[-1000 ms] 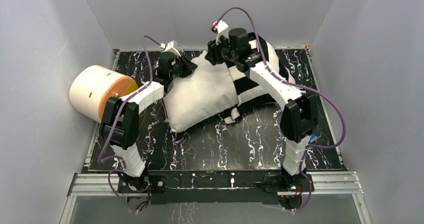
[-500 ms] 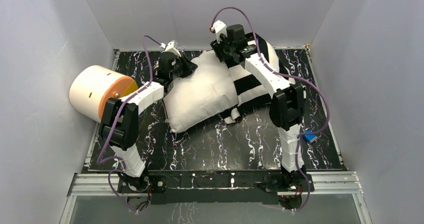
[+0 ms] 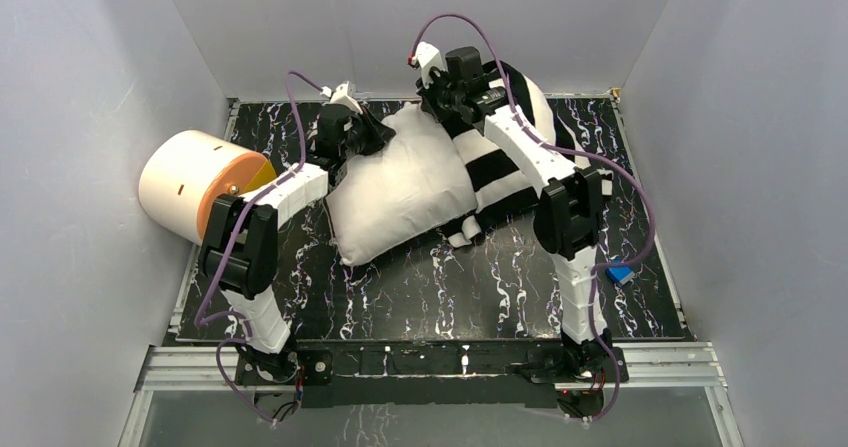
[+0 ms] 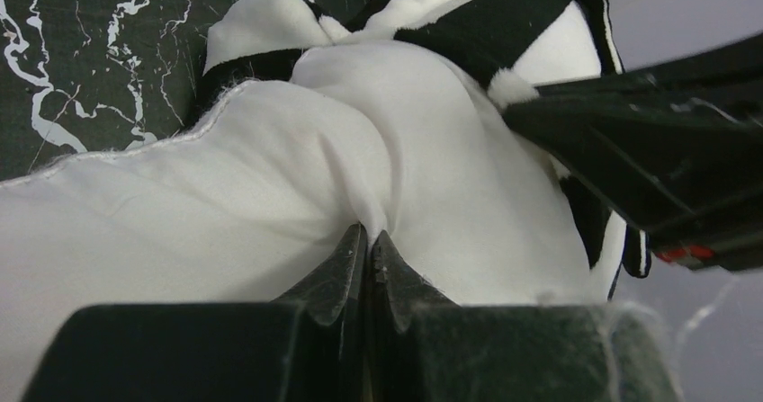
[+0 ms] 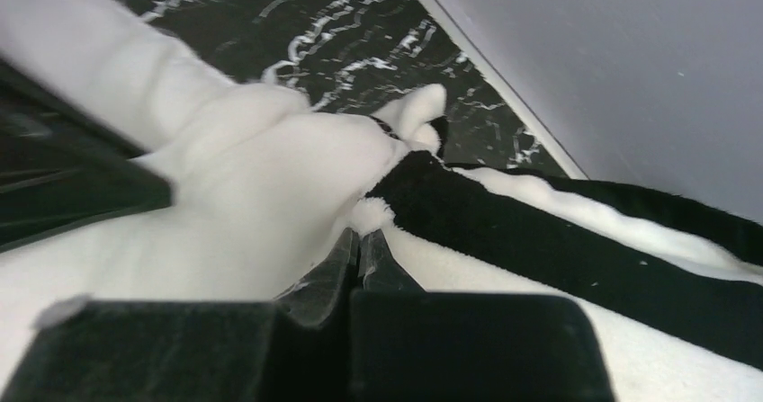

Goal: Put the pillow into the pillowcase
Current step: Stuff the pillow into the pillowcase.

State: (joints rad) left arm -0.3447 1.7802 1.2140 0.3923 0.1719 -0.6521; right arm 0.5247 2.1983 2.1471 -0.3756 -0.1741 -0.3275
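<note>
Pillow [image 3: 400, 192] R end in pillowcase [image 3: 490, 177]; cylinder [image 3: 185, 182] far L.

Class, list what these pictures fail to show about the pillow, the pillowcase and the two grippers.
- Top view: the right arm covers the back end of the pillowcase mouth, so how far the pillow is in there is hidden.
- Right wrist view: the right gripper is shut where both fabrics meet; which it pinches is unclear.
- Top view: the left gripper has its fingertips hidden under its own wrist.
- Top view: the blue item is too small to identify.

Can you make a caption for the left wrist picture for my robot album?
Left end effector pinching a fold of the white pillow, with the striped pillowcase just beyond.
</note>
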